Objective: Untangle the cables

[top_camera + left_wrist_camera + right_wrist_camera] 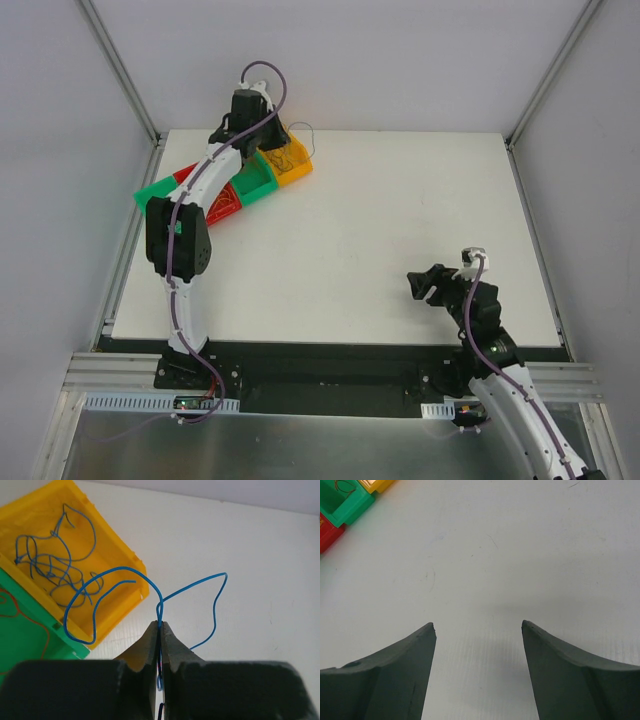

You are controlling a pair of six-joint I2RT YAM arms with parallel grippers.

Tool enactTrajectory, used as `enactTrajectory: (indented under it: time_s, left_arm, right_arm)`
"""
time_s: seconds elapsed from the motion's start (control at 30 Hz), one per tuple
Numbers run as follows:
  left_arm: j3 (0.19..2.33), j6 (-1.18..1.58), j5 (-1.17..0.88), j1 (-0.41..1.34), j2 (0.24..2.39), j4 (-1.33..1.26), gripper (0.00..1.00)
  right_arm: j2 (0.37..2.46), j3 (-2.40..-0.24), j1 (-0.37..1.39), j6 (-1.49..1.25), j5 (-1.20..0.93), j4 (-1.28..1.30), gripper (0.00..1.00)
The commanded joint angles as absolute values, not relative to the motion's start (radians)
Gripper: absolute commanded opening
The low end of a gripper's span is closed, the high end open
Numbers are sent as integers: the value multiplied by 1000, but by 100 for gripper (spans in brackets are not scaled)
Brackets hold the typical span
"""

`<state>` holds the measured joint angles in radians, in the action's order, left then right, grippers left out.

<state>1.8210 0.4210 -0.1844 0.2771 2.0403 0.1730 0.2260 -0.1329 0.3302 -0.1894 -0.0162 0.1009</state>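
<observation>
Over the white table [380, 230] my right gripper [477, 630] hangs wide open; beside the yellow bin [50, 505] holding blue cables [50, 565], my left gripper [160, 630] pinches one blue wire [215, 605]. Its springy loop crosses the bin's rim, so releasing here could leave it half outside.

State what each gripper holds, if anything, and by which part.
Left gripper pinches blue wire at a bend along its length, with its loops hanging free. Right gripper is open, holding nothing.

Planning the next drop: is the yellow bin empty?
Not empty: tangled blue wires lie inside the yellow bin. Another blue wire is pinched in the shut left gripper.
</observation>
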Motion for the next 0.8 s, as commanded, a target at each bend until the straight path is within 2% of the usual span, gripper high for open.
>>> enactTrajectory:
  time_s: [0.0, 0.3, 0.53, 0.77]
  left_arm:
    - [1943, 423, -265, 247, 2074, 130, 0]
    - [2101, 250, -255, 195, 2238, 133, 0]
    - [2129, 46, -68, 199, 2312, 143, 0]
    - [2160, -61, -12, 207, 2381, 158, 0]
  right_arm:
    - [245, -133, 324, -178, -26, 52, 72]
    - [253, -137, 325, -178, -17, 54, 72]
    - [291, -146, 325, -178, -14, 48, 72]
    - [328, -155, 325, -178, -14, 37, 72]
